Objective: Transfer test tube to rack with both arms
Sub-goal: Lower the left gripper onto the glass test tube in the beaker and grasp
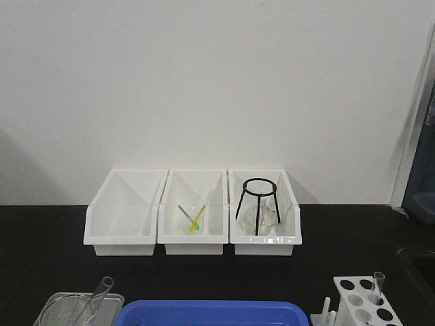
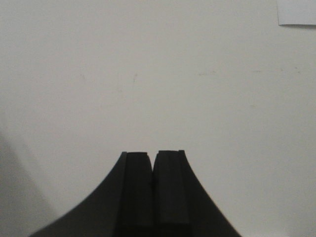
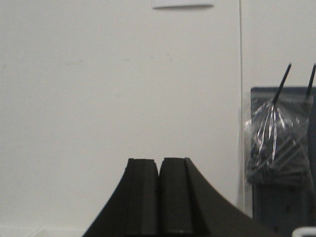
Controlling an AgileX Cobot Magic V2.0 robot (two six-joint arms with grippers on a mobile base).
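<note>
A clear test tube [image 1: 102, 293] leans in a shallow clear tray [image 1: 60, 303] at the front left of the black table. The white rack [image 1: 361, 303] with round holes stands at the front right, cut off by the frame's lower edge. Another clear tube [image 1: 377, 286] stands upright in one of its far holes. Neither arm shows in the front view. In the left wrist view my left gripper [image 2: 152, 154] is shut with nothing between its fingers, facing a bare pale wall. My right gripper [image 3: 160, 160] is likewise shut and empty, facing the wall.
Three white open-front bins [image 1: 126, 231] line the back of the table; the middle holds a beaker with coloured sticks [image 1: 194, 219], the right a black tripod [image 1: 257, 202] over glassware. A blue tub [image 1: 211, 312] sits front centre. A plastic-wrapped bundle [image 3: 276, 145] hangs right of the right gripper.
</note>
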